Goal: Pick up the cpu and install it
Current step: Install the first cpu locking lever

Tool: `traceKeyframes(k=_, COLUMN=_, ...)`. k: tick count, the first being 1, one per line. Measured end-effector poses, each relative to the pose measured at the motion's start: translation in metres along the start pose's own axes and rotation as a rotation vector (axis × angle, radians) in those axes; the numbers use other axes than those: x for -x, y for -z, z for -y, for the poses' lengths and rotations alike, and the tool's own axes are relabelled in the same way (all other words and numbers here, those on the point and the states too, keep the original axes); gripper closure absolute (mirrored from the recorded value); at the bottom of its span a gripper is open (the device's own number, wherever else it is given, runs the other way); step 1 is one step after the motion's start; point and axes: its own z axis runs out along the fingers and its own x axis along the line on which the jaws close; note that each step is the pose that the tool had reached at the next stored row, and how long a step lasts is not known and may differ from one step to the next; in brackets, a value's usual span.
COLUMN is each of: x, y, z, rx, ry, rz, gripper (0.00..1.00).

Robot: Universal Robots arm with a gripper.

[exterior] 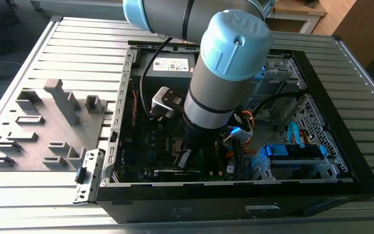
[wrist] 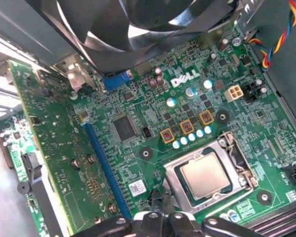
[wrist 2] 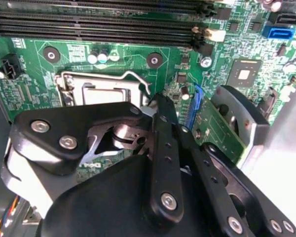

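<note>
the small square silver-topped cpu (wrist: 205, 175) lies in the metal-framed socket (wrist: 174, 174) on the green motherboard (wrist: 138, 101) (inside the black computer case (exterior: 226, 201)). the black gripper (wrist: 157, 200) hovers just beside it, fingers together, holding nothing.

1. You saw a black computer case (exterior: 206, 207) lying open on a grey slatted table (exterior: 362, 92).
2. You saw a grey tray (exterior: 50, 131) just beside it, at the exterior view's left.
3. You saw a green board (wrist: 138, 98) inside, with a long blue slot (wrist: 106, 168).
4. A dark fan (wrist: 138, 19) hung over the board, near coloured wires (wrist: 281, 34).
</note>
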Motion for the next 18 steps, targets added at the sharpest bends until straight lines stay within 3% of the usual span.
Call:
traceKeyframes(k=10, x=0.0031, y=-0.0012, z=0.0036, rx=0.0001, ry=-0.002, rz=-0.0002, gripper=0.89)
traceKeyframes(k=18, x=0.0072, y=-0.0011, z=0.0029, rx=0.0003, ry=-0.003, rz=0.0001, gripper=0.89)
